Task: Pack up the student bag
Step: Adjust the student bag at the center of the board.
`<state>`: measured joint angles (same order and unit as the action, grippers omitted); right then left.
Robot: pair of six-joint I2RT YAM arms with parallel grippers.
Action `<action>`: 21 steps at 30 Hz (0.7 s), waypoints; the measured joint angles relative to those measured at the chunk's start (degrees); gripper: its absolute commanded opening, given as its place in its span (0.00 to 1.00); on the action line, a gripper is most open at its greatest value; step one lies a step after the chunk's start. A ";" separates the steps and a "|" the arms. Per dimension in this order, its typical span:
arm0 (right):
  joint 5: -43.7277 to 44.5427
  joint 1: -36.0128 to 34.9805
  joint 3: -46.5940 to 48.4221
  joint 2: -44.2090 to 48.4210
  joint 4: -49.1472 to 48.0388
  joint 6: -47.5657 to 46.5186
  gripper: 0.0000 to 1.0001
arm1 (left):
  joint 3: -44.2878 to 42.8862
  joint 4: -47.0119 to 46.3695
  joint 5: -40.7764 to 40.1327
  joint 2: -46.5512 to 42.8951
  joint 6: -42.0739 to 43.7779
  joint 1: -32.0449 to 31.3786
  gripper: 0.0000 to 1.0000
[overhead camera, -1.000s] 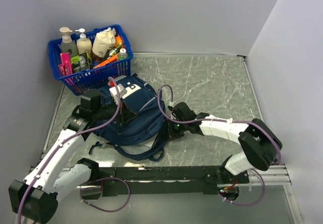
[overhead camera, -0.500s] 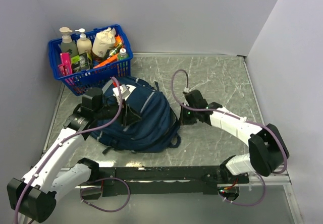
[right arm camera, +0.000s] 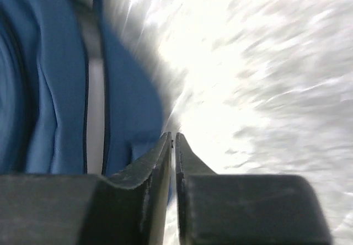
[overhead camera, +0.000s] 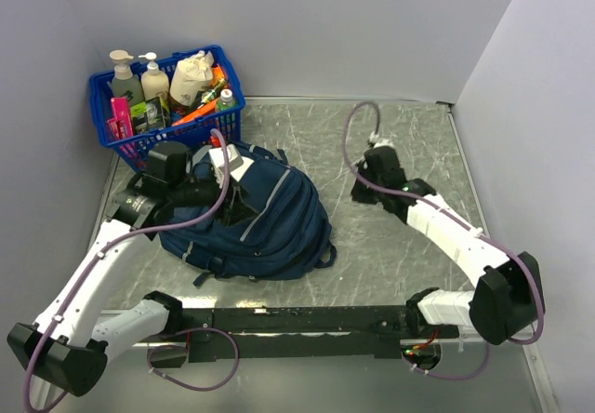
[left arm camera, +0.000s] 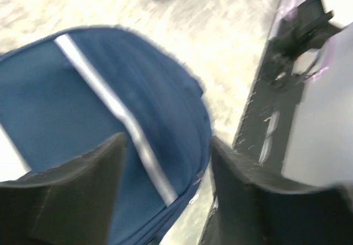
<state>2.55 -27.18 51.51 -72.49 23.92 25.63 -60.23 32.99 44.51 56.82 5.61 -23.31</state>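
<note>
The bag lies on the table left of centre, just near of the blue basket of bottles in the far left corner. The top view shows most of it: navy, with a grey stripe and a white patch at its far end, and straps trailing on its near right side.

The left gripper hangs over the bag's far left part. Whether it touches the fabric cannot be told from above. The left wrist view settles its state: the left gripper has its fingers spread wide, with only the bag's blue cloth and grey stripe below them and nothing between.

The right gripper is over bare table right of the bag, apart from it. From above its jaws are too small to read. In the blurred right wrist view the right gripper has its fingers pressed almost together, a thin slit between them, nothing pinched. The bag's edge fills the left of that view.
</note>
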 measured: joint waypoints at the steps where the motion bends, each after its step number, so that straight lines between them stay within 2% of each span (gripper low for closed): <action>1: 1.27 0.98 1.18 0.55 0.46 0.02 0.09 | -0.87 2.08 -0.48 0.04 1.90 0.81 0.51; 4: 6.08 1.25 4.44 1.42 0.28 -0.17 0.19 | -2.47 9.90 -1.36 0.81 8.87 4.52 0.42; 6: 9.53 -3.08 4.04 3.69 -0.15 -0.85 0.23 | -3.45 14.19 -1.22 2.25 12.28 7.02 0.40; 7: 11.21 -7.19 3.61 5.33 -0.11 -1.25 0.30 | -3.96 16.28 -0.87 3.28 14.23 8.83 0.41; 8: 12.46 -12.31 3.56 6.80 0.52 -1.33 0.35 | -4.20 17.94 -0.74 4.28 15.89 10.51 0.44; 10: 13.99 -20.87 3.72 8.63 1.95 -0.85 0.40 | -4.31 20.70 -0.55 5.95 19.54 13.03 0.61; 11: 14.19 -25.16 3.74 9.49 3.02 -0.48 0.40 | -4.28 22.10 -0.50 6.60 21.59 13.73 0.71; 12: 14.16 -27.98 3.63 10.19 4.20 0.07 0.40 | -4.11 23.26 -0.39 6.97 24.11 13.92 0.90; 13: 14.10 -29.81 3.30 10.86 5.16 0.57 0.39 | -3.65 24.17 -0.42 7.04 26.86 13.90 0.94; 15: 14.23 -32.02 1.97 12.46 6.34 1.95 0.38 | -1.92 25.53 -0.42 6.36 31.74 13.90 0.99; 21: 14.75 -33.79 -1.86 15.69 10.47 5.55 0.37 | 2.84 28.50 -0.26 2.60 43.71 13.86 0.98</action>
<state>17.30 -60.97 49.65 -56.80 34.39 31.18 -57.39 61.49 44.25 59.42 49.32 -9.45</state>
